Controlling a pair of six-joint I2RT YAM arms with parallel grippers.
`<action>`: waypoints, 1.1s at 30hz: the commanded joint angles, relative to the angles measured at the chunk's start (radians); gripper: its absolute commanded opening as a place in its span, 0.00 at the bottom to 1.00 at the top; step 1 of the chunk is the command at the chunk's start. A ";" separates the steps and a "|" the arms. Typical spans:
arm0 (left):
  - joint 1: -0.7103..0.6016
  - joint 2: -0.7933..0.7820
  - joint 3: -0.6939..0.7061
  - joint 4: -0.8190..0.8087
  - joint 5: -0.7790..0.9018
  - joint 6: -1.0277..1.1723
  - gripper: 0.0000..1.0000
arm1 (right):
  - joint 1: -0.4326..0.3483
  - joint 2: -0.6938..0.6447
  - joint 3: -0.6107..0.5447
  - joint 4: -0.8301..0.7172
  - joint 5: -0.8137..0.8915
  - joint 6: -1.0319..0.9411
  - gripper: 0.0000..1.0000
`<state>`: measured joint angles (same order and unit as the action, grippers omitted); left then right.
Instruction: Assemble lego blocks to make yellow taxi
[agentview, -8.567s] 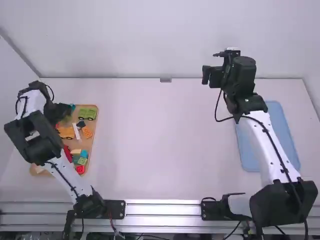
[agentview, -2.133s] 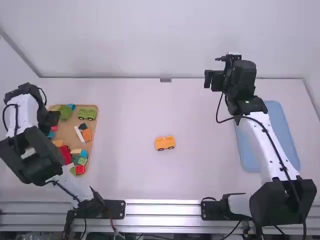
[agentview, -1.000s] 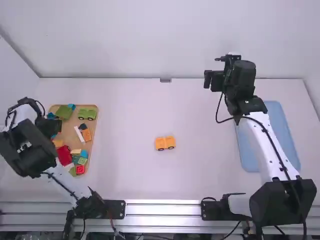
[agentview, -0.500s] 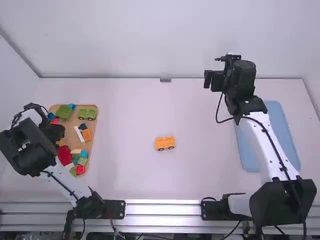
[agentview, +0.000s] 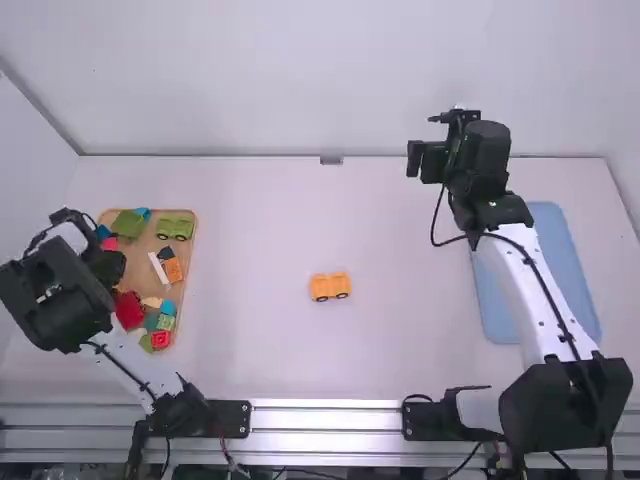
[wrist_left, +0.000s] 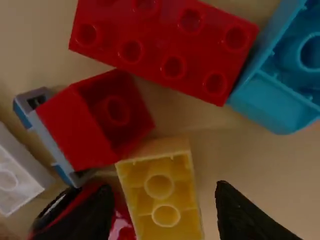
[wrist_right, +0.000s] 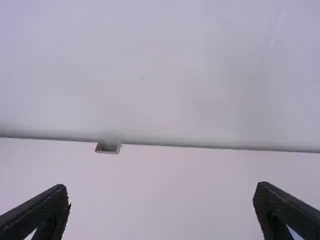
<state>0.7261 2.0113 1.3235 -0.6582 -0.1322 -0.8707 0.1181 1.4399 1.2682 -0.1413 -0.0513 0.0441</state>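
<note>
My left gripper (agentview: 108, 268) is low over the wooden tray (agentview: 188, 262) at the left. In the left wrist view the left gripper (wrist_left: 162, 207) is open, its fingers on both sides of a yellow block (wrist_left: 161, 192) that lies hollow side up. An orange wheeled base (agentview: 330, 287) stands on the table's middle. My right gripper (agentview: 425, 158) is held raised over the table's far right part. In the right wrist view the right gripper (wrist_right: 162, 205) stands open, with nothing between its fingers.
Around the yellow block are a red block (wrist_left: 165, 42), a blue block (wrist_left: 285, 85), a white block (wrist_left: 17, 172) and other red pieces. A green wheeled base (agentview: 175, 228) sits at the tray's far end. A blue tray (agentview: 565, 270) lies at the right.
The orange base now stands on the table, unlike 8.6 s ago. Over the last second my left gripper has moved nearer the camera over the tray. The right arm has barely moved.
</note>
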 joint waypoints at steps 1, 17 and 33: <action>0.001 0.007 -0.017 0.004 -0.007 0.003 0.55 | 0.006 0.006 -0.008 0.002 0.001 0.004 0.98; -0.005 0.007 -0.075 0.066 0.039 -0.041 0.52 | 0.000 0.006 -0.008 0.002 0.000 0.003 0.98; -0.008 0.006 0.089 -0.096 0.076 -0.012 0.09 | 0.000 0.006 -0.008 0.006 0.000 0.003 0.98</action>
<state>0.7223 2.0102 1.3598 -0.7483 -0.0769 -0.9100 0.1204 1.4399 1.2682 -0.1398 -0.0509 0.0441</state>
